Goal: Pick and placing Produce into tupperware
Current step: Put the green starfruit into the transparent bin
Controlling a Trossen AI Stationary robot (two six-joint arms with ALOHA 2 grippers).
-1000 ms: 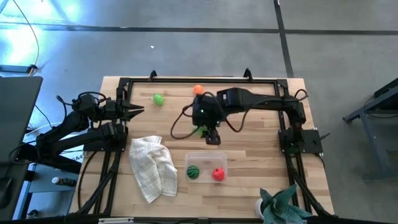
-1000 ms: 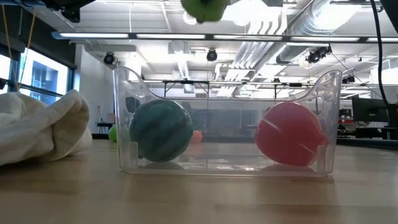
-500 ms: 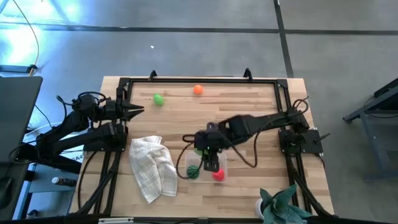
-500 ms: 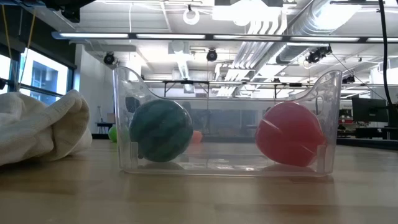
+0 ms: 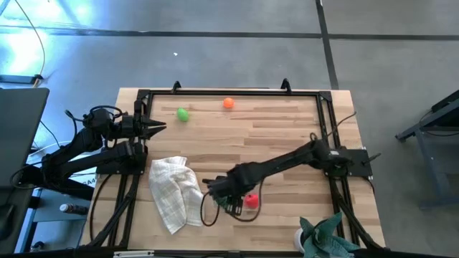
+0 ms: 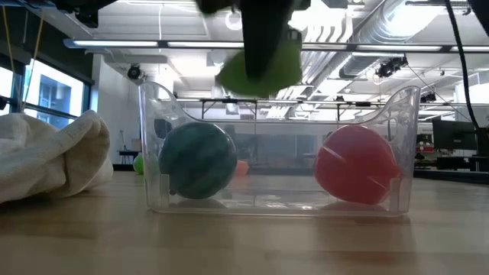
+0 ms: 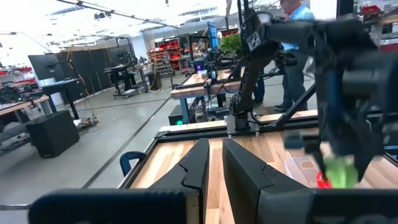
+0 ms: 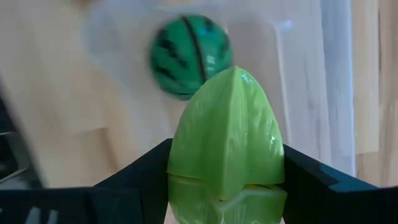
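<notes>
Light-green leafy toy vegetable [image 8: 227, 140]: your right gripper [image 8: 227, 180] clamps it between both dark fingers, directly above the clear plastic rectangular container [image 6: 279, 202]. Inside the container you see a dark green striped ball [image 6: 197, 161] and a red toy fruit [image 6: 356, 165]. The orange piece [image 5: 228, 103] and small bright green piece [image 5: 183, 114] lie near the table's far edge. Your left gripper [image 5: 159, 126] waits at the left side, fingers nearly together, holding nothing.
</notes>
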